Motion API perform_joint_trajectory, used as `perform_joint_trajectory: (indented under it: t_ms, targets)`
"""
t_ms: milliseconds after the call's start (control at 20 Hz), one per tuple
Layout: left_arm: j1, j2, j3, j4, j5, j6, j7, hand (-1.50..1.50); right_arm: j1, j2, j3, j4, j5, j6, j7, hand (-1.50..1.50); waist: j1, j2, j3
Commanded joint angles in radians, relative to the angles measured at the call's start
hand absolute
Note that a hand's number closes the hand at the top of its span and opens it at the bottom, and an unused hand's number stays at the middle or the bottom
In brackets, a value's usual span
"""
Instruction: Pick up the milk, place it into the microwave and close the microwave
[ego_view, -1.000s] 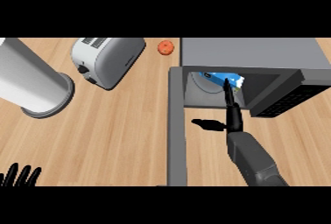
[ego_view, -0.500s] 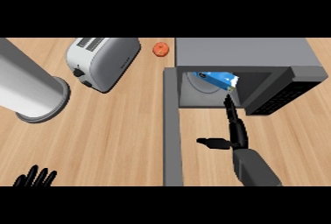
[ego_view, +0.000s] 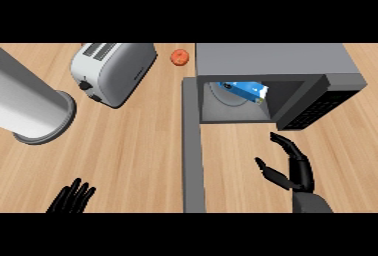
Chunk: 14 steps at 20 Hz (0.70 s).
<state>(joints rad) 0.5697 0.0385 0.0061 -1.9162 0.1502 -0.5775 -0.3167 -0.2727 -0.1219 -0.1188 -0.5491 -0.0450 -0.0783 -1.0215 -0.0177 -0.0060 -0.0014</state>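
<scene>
Milk (ego_view: 246, 90), one blue-and-white carton, lies tilted inside the microwave (ego_view: 266, 59), on the round turntable (ego_view: 221, 97) toward the back of the cavity; placing looks done. Door (ego_view: 193, 145) stands fully swung out, seen edge-on as a long grey bar running from the cavity's left corner down toward the lower edge. Closing it is, by my reading, the one step left. Right hand (ego_view: 290, 166) sits on the counter side just in front of the opening, outside the cavity, fingers curved and relaxed, thumb spread, holding nothing. It is well to the right of the door, so my guess is the left hand, already on the door's far side, can push it shut. Left hand (ego_view: 71, 198) rests at the lower left, fingers up and spread, empty, well apart from everything. Other items: one toaster (ego_view: 112, 70) at upper left, one grey cylinder (ego_view: 31, 107) at the left edge, one small orange round thing (ego_view: 179, 57) just left of the microwave's back corner. Count: two hands, both slack; one carton; one door, open.
</scene>
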Motion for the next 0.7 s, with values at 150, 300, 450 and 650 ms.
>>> perform_joint_trajectory:
  t_ms: [150, 300, 450, 650]
  targets:
    - [-0.123, 0.039, -0.069, 0.136, -0.153, -0.041, -0.042, 1.50, 0.207, -0.086, 0.002, -0.205, -0.044, 0.088, 0.045, -1.50, 0.001, 0.002, 0.000]
    - [-0.160, -0.007, -0.141, 0.100, -0.262, 0.033, -0.036, 1.50, 0.263, -0.120, -0.028, -0.277, -0.097, 0.137, 0.077, -1.50, 0.007, 0.003, 0.000]
    - [-0.224, -0.037, -0.202, 0.147, -0.241, 0.062, 0.039, 1.50, 0.323, -0.106, -0.044, -0.331, -0.128, 0.144, 0.071, -1.50, 0.011, 0.005, 0.001]
    - [-0.285, -0.038, -0.318, 0.223, -0.288, 0.253, 0.018, 1.50, 0.377, -0.201, -0.110, -0.290, -0.183, 0.266, 0.014, -1.50, 0.011, 0.006, 0.002]
